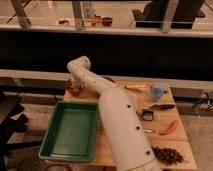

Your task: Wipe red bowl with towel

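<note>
The red bowl (pixel 73 90) sits at the table's far left corner, mostly covered by my arm. My white arm rises from the bottom of the view and bends down at its top. The gripper (pixel 76 88) is at the bowl, pointing down into it. The wrist hides the gripper's end and whatever it may be holding. No towel is plainly visible at the bowl. A light blue crumpled thing (pixel 159 91) lies at the table's far right; I cannot tell whether it is cloth.
A green tray (pixel 70 131) fills the table's left front. To the right lie a pale yellow item (pixel 135 87), a black tool (pixel 161 106), a small dark box (pixel 147 115), an orange item (pixel 169 128) and a dark cluster (pixel 167 155). A railing runs behind.
</note>
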Available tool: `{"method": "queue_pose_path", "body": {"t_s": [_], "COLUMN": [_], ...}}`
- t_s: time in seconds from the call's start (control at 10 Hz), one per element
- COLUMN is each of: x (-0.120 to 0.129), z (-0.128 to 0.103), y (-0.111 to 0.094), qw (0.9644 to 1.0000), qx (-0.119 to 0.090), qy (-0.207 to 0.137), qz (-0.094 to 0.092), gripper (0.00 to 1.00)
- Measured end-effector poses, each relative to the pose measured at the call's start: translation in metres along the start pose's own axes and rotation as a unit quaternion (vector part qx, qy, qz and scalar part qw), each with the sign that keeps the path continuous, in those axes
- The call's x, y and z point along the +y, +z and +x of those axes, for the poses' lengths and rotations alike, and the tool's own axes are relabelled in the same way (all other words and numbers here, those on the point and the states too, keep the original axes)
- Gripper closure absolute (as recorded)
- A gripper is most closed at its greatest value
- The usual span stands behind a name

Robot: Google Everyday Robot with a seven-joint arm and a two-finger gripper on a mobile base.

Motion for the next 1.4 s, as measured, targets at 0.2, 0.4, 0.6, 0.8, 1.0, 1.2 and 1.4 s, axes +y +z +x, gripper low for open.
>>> {"method": "queue_pose_path", "body": {"t_s": [0.2,0.4,0.6,0.8,1.0,1.2,1.4], "x": [0.01,0.007,-0.003,-0.019,-0.037,-0.048,-0.054], "z": [0.002,0.007,0.016,0.028,0.036,0.038,0.033], "y": [0.001,0.007,0.016,0.026,0.034,0.036,0.035], "qw": [1.0,0.9999,0.9997,0.9991,0.9984,0.9979,0.9981], "qx": [0.005,0.011,0.016,0.021,0.023,0.021,0.009], "qy": [0.003,-0.005,-0.019,-0.035,-0.049,-0.054,-0.052], "qz": [-0.004,-0.001,0.005,0.009,0.018,0.028,0.031], "gripper": [0.99,0.99,0.99,0.99,0.99,0.99,0.99]}}
